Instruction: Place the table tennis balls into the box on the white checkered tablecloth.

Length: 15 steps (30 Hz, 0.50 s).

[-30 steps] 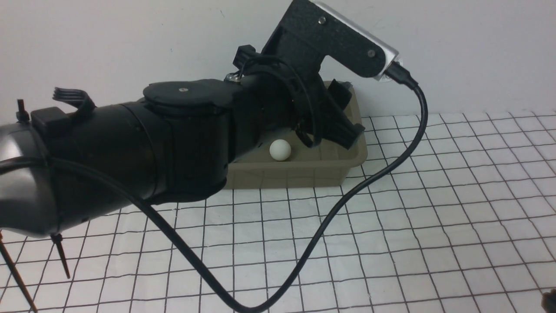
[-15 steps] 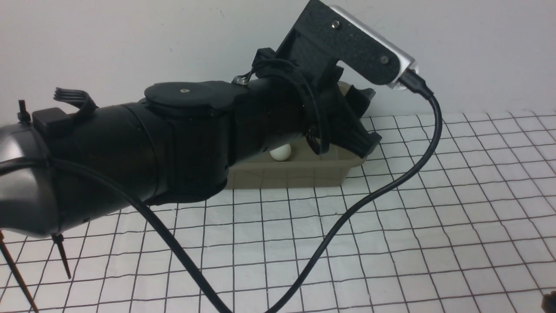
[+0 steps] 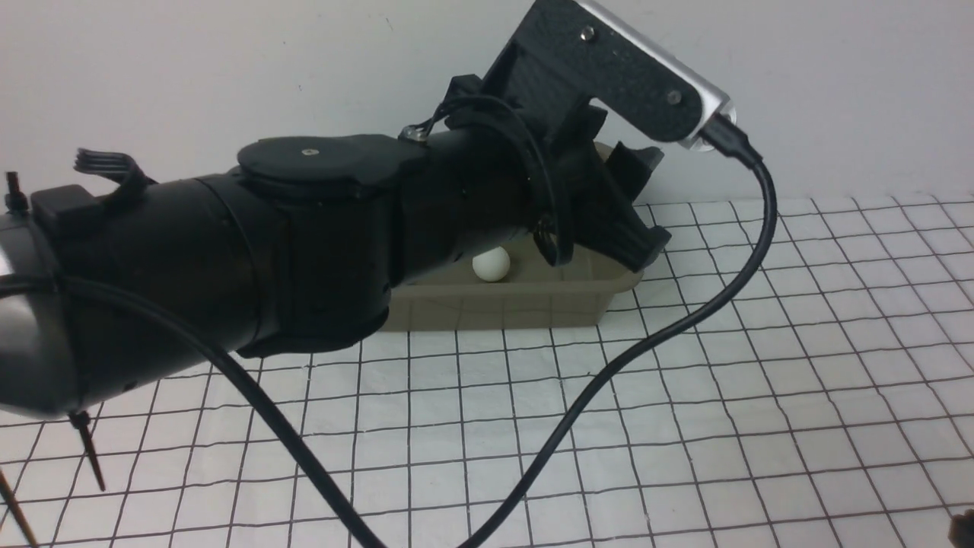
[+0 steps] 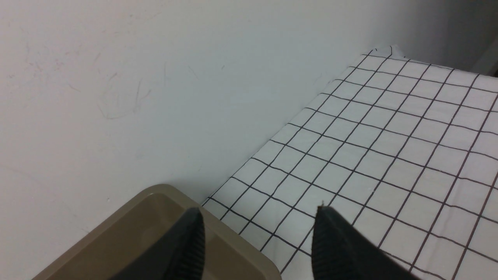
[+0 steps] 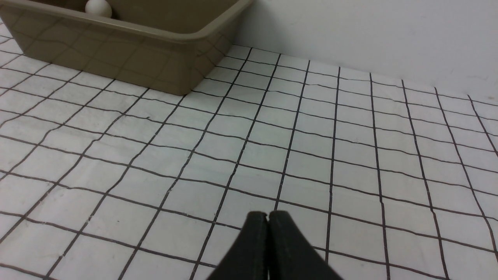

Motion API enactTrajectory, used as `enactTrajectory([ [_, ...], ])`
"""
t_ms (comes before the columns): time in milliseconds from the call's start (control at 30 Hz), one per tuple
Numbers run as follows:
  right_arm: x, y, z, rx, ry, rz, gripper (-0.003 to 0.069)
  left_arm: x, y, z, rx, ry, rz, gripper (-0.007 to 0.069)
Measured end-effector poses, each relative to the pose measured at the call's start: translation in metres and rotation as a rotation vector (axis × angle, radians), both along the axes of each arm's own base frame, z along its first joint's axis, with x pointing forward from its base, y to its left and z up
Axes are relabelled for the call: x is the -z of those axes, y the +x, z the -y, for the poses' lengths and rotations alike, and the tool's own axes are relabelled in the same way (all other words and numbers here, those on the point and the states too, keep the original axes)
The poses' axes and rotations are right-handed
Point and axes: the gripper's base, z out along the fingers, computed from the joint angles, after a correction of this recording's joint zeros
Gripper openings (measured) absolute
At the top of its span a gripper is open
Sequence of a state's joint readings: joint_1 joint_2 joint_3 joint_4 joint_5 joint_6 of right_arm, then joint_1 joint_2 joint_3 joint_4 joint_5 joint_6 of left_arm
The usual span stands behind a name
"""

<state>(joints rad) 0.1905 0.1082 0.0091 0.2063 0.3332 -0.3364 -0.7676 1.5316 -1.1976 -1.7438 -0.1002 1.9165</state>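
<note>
- My left claw (image 4: 256, 237) is part open with nothing between the fingers; it hangs over the right end of the box (image 3: 533, 301).
- In the left wrist view one finger (image 4: 186, 249) sits over the box corner (image 4: 155, 233), the other over the checkered cloth (image 4: 389, 147) just past the rim.
- My left arm (image 3: 228, 266) fills the left and centre of the front view and hides most of the box, so I can't tell everything inside it.
- A black cable (image 3: 647, 342) loops from the wrist camera (image 3: 624, 76) on that arm, hanging in front of the cloth.
- My right claw (image 5: 267, 223) is fully closed, fingers pressed together, holding nothing. It sits low over bare cloth, well apart from the box.
- The box stands on the cloth (image 3: 761, 380) at the far side, close to the white wall (image 3: 228, 68).
- One white ball (image 3: 491, 264) is visible inside the box, resting on the floor of it. The right wrist view shows the same ball (image 5: 98, 7) just above the rim (image 5: 155, 35).
- I see no other balls in any view; they may be hidden behind my arm.
</note>
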Motion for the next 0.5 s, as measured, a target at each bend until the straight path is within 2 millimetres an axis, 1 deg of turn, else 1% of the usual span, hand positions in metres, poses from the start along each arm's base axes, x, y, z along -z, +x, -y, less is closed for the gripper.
enactTrajectory([
  [33, 0.0, 0.0, 0.0, 0.0, 0.0, 0.0, -0.0016, -0.002, -0.001, -0.001, 0.0, -0.003, 0.003, 0.0342],
  [167, 0.0, 0.0, 0.0, 0.0, 0.0, 0.0, -0.0016, -0.025, -0.012, -0.012, -0.001, -0.039, 0.058, 0.0342],
  [233, 0.0, 0.0, 0.0, 0.0, 0.0, 0.0, -0.0016, -0.04, -0.019, -0.021, -0.009, -0.047, 0.107, 0.0342],
  [300, 0.0, 0.0, 0.0, 0.0, 0.001, -0.001, -0.0016, -0.05, -0.024, -0.027, -0.022, -0.039, 0.145, 0.0342],
  [333, 0.0, 0.0, 0.0, 0.0, 0.001, -0.001, -0.0016, -0.051, -0.025, -0.028, -0.021, -0.038, 0.151, 0.0342],
  [400, 0.0, 0.0, 0.0, 0.0, 0.001, -0.002, -0.0016, -0.064, -0.031, -0.04, -0.05, 0.0, 0.221, 0.0342],
  [500, 0.0, 0.0, 0.0, 0.0, 0.001, -0.002, -0.0016, -0.07, -0.033, -0.047, -0.086, 0.036, 0.258, 0.0342],
])
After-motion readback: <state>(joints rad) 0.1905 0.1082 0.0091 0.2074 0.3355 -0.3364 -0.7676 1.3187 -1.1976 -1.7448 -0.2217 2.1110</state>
